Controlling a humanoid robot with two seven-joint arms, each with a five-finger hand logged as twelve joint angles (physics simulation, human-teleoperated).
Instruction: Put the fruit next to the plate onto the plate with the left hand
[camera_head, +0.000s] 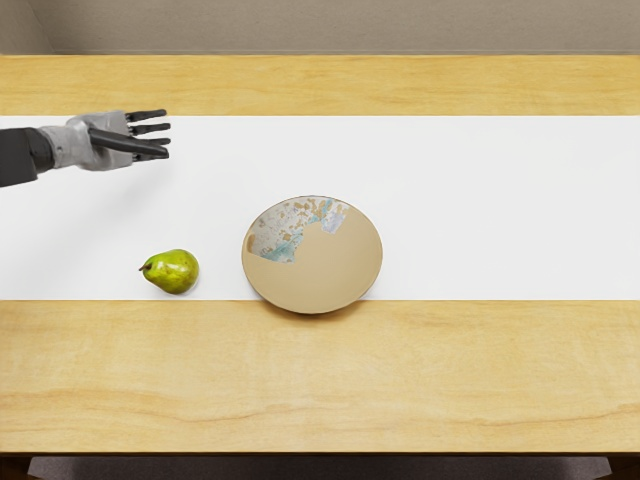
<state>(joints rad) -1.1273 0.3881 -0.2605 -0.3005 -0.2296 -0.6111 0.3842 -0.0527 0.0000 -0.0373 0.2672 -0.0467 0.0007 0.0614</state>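
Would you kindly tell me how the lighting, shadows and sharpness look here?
Head view: soft, even light, no glare; the green pear and round tan plate cast only thin shadows on the white table runner; head view is sharp throughout, the grey left hand included.

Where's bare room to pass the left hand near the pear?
Bare white runner between left hand and pear, and right of the plate. Bare wood in front. Tightest: gap between pear and plate.

The counter (320, 380) looked like pale, grained wood with a matt white strip (480, 200) across it. The pear (170, 271) was glossy; the tan plate (312, 254) smooth, its glaze mottled.
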